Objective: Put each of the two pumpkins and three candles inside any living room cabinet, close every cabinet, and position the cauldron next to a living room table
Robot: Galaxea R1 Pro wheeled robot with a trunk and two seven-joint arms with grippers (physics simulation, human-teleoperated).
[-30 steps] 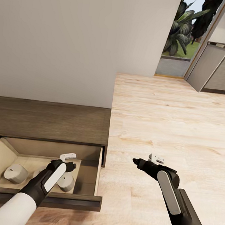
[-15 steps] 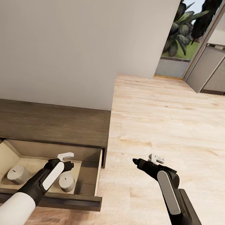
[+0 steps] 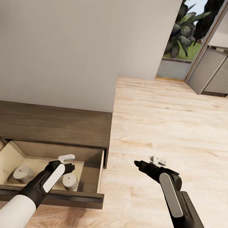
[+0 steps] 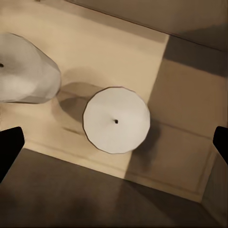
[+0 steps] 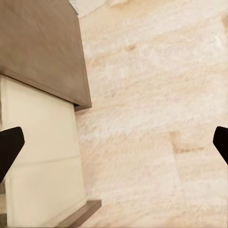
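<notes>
Two candles (image 3: 69, 182) sit in the open drawer (image 3: 46, 194) beside bare floor (image 3: 171, 118).

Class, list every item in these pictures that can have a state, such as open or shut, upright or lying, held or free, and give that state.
Cabinet drawer: pulled open.
Candle under the left tool: upright in the drawer, free.
Second candle: upright in the drawer, free.
Left tool: open, empty, above the drawer.
Right tool: open, empty, over the floor.
</notes>
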